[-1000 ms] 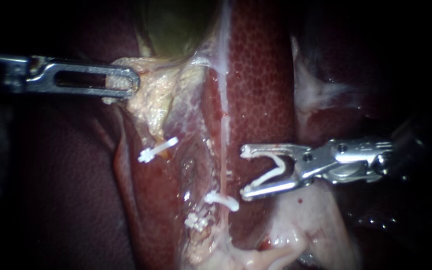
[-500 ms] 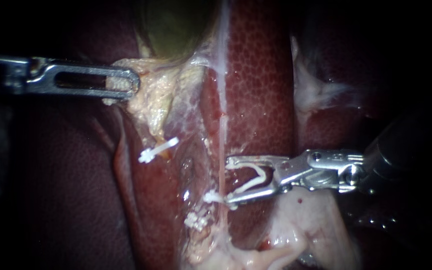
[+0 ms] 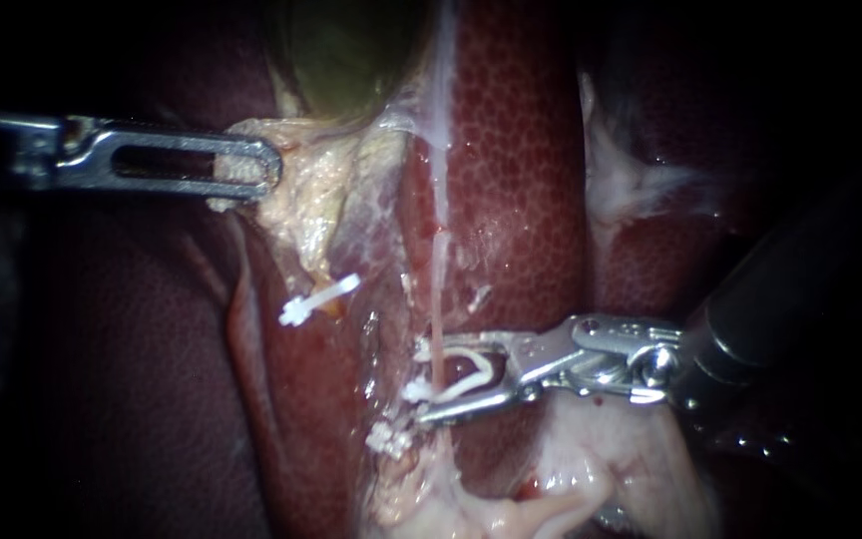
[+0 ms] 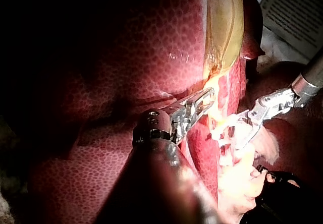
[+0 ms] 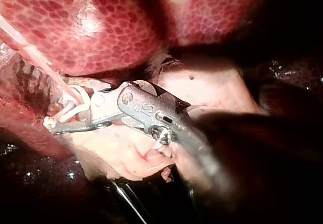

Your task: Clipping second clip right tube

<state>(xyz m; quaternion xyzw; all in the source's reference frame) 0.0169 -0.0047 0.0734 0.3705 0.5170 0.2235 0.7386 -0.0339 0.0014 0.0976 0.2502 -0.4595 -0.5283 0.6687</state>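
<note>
The right tube (image 3: 438,289) is a thin pink strand running down over the liver (image 3: 526,170). My right instrument (image 3: 424,383) comes in from the right. Its jaws stand apart on either side of this tube and carry a white clip (image 3: 473,371) between them. Just below sits a white clip (image 3: 414,391) fixed on the same tube. In the right wrist view the right instrument (image 5: 56,116) straddles the tube (image 5: 35,57) with its clip (image 5: 73,109). My left instrument (image 3: 251,165) is shut on yellowish tissue below the gallbladder (image 3: 351,50), and the left wrist view shows the same hold (image 4: 204,100).
Another white clip (image 3: 317,297) sits on the left tube, and one more (image 3: 391,439) lies lower down by pale fatty tissue (image 3: 601,449). Dark liver lobes fill both sides. In the left wrist view my right instrument (image 4: 242,129) lies just beyond the left one.
My right instrument has moved left with its clip, from clear of the tube to straddling it just above the fixed clip. The left instrument has stayed put.
</note>
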